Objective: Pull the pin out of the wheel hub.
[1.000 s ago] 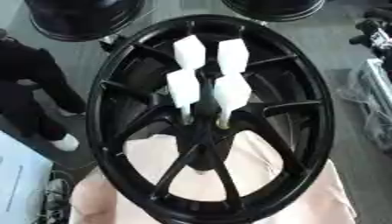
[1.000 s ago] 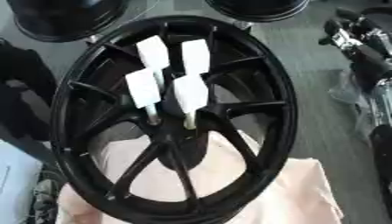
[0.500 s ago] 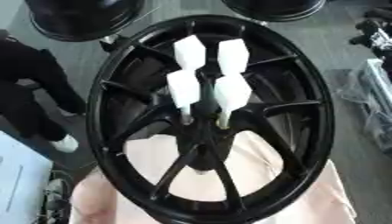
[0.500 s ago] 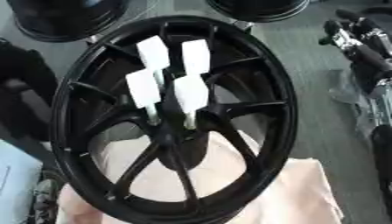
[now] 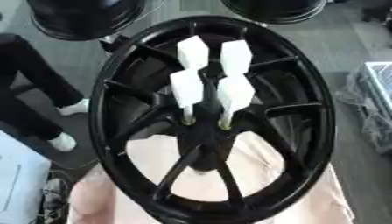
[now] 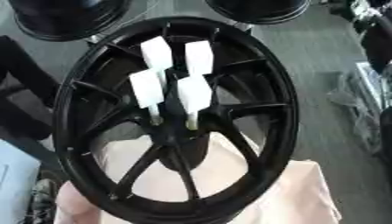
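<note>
Four white-headed pins (image 5: 233, 94) stand up out of the wheel hub (image 5: 205, 131), shafts pointing toward the camera; only part of the right hand shows, so the hands' state cannot be told

Showing as glossy black metal, the wheel hub (image 5: 211, 127); as matt white plastic-looking blocks, the pins (image 5: 235, 92); as soft pale-pink cloth, the cover (image 5: 253, 175) beneath.
</note>
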